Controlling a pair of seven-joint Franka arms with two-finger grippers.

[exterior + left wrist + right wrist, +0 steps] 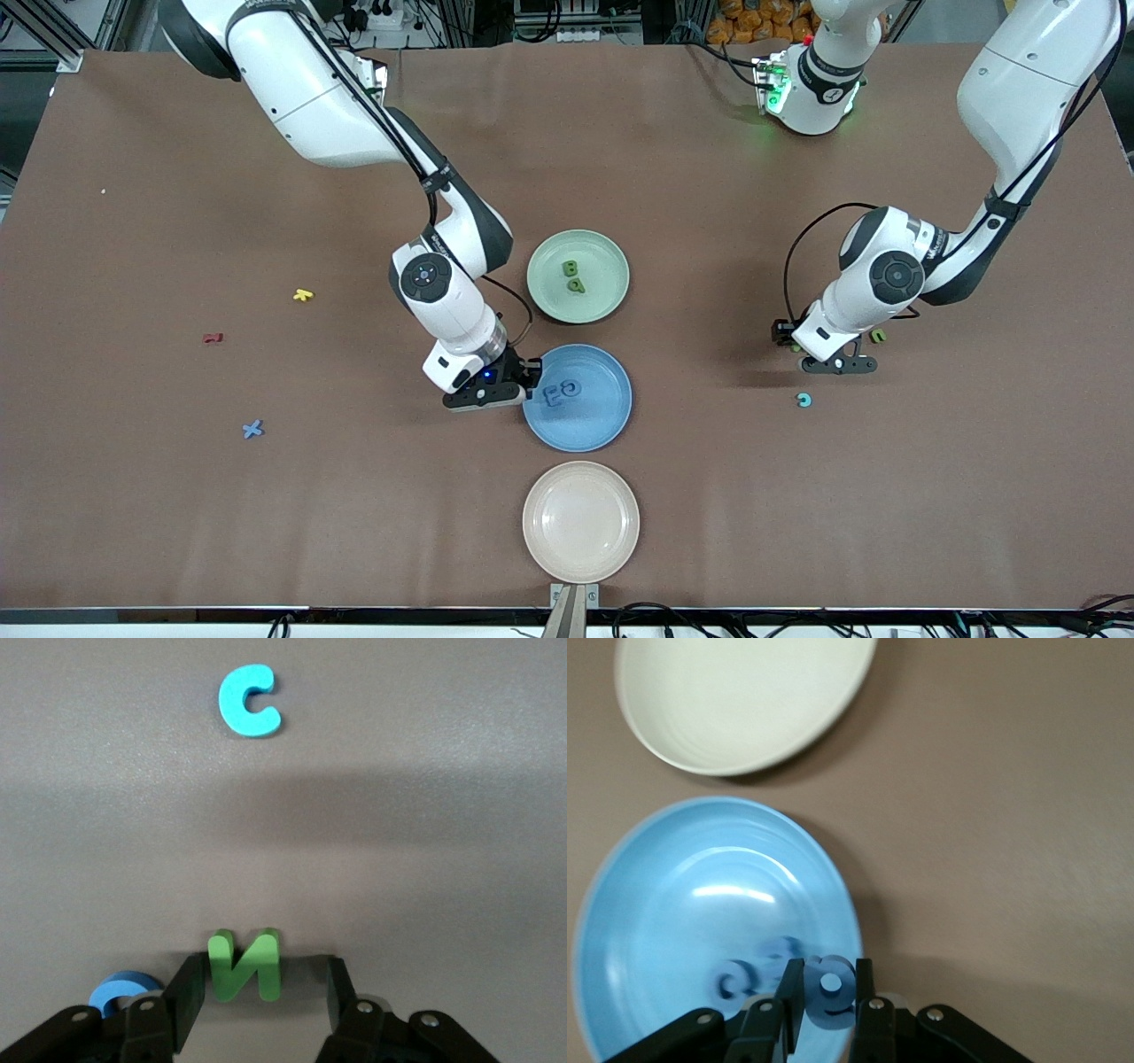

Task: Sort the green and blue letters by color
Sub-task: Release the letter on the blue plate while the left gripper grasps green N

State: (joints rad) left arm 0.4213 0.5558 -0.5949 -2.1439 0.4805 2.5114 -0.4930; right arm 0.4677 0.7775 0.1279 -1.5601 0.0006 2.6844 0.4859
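A green letter N (244, 966) lies on the table between the fingers of my left gripper (263, 973), which is open. One finger touches the N's side and the other stands a little apart from it. In the front view this gripper (831, 361) is low over the table toward the left arm's end. My right gripper (829, 967) is shut on a blue letter (827, 1011) over the rim of the blue plate (611, 425). Two blue letters (560, 393) lie in that plate. The green plate (611, 297) holds two green letters (573, 276). A blue X (253, 429) lies toward the right arm's end.
A cyan C (803, 400) lies nearer the front camera than the left gripper. Another small green letter (877, 336) sits beside that arm's wrist. A blue letter (120, 992) shows partly beside the left fingers. An empty beige plate (580, 521), a yellow letter (303, 295) and a red letter (213, 338) are also on the table.
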